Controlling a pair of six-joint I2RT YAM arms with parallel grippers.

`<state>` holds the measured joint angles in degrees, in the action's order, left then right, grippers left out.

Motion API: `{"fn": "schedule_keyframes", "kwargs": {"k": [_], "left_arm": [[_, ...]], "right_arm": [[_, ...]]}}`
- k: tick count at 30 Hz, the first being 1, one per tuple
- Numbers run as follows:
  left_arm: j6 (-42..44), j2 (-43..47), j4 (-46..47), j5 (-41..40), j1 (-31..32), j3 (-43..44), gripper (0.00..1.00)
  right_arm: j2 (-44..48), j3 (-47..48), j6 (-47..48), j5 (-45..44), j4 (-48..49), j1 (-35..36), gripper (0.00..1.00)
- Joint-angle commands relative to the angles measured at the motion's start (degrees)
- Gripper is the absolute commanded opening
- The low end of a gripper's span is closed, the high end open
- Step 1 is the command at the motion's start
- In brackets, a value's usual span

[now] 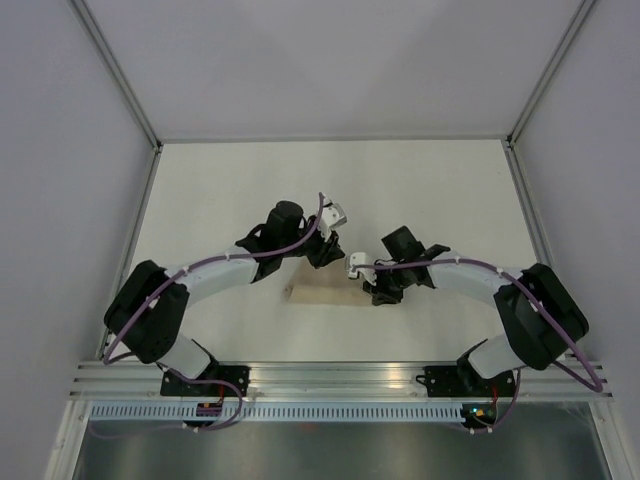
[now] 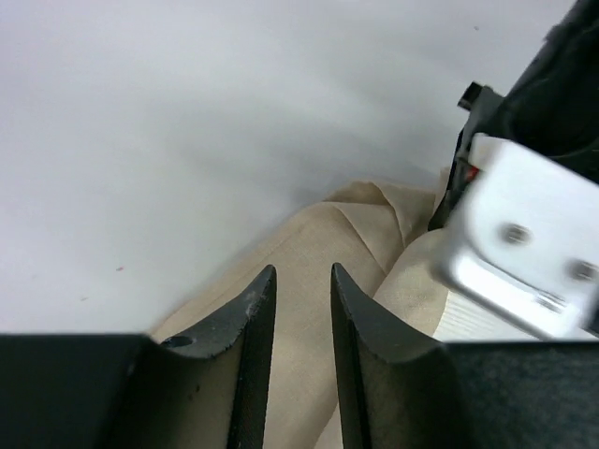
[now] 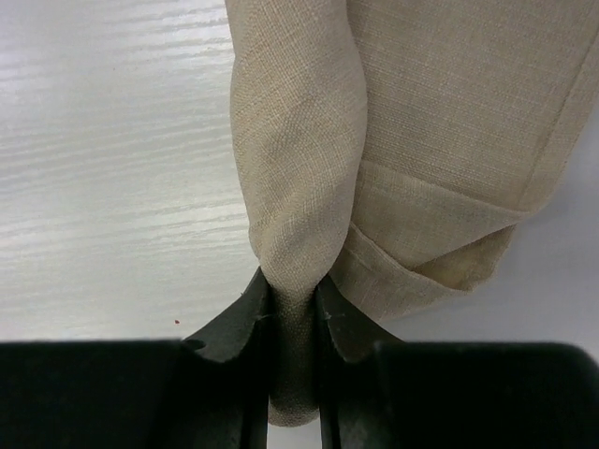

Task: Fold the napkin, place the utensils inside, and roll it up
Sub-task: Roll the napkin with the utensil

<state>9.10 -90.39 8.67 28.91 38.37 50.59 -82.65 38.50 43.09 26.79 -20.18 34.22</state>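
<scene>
The napkin (image 1: 312,293) lies mid-desk toward the near edge, a fold nipped tight in the right gripper (image 3: 293,309) — left gripper (image 2: 301,318) nearly closed over cloth, empty — so I'd carry both ends level, edges aligned.

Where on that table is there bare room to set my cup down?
The far stretch of the table, along the back wall, is bare. So is the near strip between the napkin and the front rail. The middle is crowded: the left fingers hover above the napkin and the right fingers hold it there.
</scene>
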Motion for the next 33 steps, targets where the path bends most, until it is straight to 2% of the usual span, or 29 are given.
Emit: {"fn": "schedule_keyframes", "kwargs": {"k": [1, 8, 17, 26, 33], "left_arm": [[-4.3, 6.8, 11.6, -11.0, -0.1, -4.6, 0.34], [-3.4, 14.9, 18.2, -17.2, 0.9, -15.2, 0.39], [6.6, 13.1, 24.6, -26.2, 12.1, -22.3, 0.43], [18.2, 2.1, 19.2, -32.6, 22.9, -16.4, 0.48], [22.4, -4.1, 19.2, -36.2, 23.9, -13.9, 0.52]], "right_arm": [[-7.8, 6.2, 0.1, 5.4, -9.9, -3.0, 0.08], [-21.4, 19.4, 2.9, 11.9, -22.6, -7.1, 0.08], [-38.3, 36.0, 8.6, 15.8, -39.7, -12.6, 0.08], [-45.3, 43.8, 10.5, 17.0, -46.3, -15.8, 0.09], [-47.5, 45.9, 10.9, 17.0, -47.9, -16.5, 0.10]]}}
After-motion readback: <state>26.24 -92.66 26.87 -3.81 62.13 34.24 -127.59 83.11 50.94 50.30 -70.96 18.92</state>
